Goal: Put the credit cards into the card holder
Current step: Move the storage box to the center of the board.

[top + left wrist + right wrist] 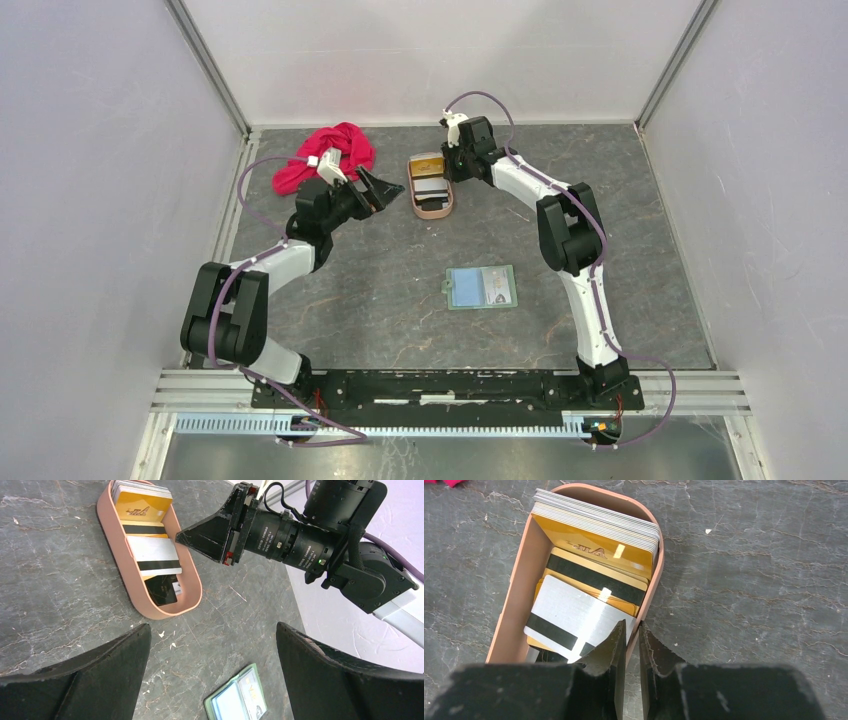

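Find the credit cards (594, 545) in the pinkish oval tray (509, 615) at the far middle of the dark stone-patterned table (640, 230) — a thick stack propped on edge at one end, gold face outward. Below it, lying flat, see a striped gold card (596, 580), a grey card (569, 617) with a dark stripe and, from the left wrist view, a black card (162, 589) at the other end.

See the right gripper (631, 625) down at the tray's long side by the grey card, jaws nearly together with only a thin slit between. One finger over the inside of the tray, the other just outside its wall. Cannot make out any grip on wall or card edge, nor rule one out.

Look left of the tray for the left gripper (213, 626), spread wide and grasping nothing, pointed toward the tray and apart from it.

Find the card holder (481, 288) well apart from the tray, nearer the arm bases — lying open and flat on the table, sage-green at the border, light blue inside.

Note a red cloth (325, 155) bunched at the far left, behind the left gripper
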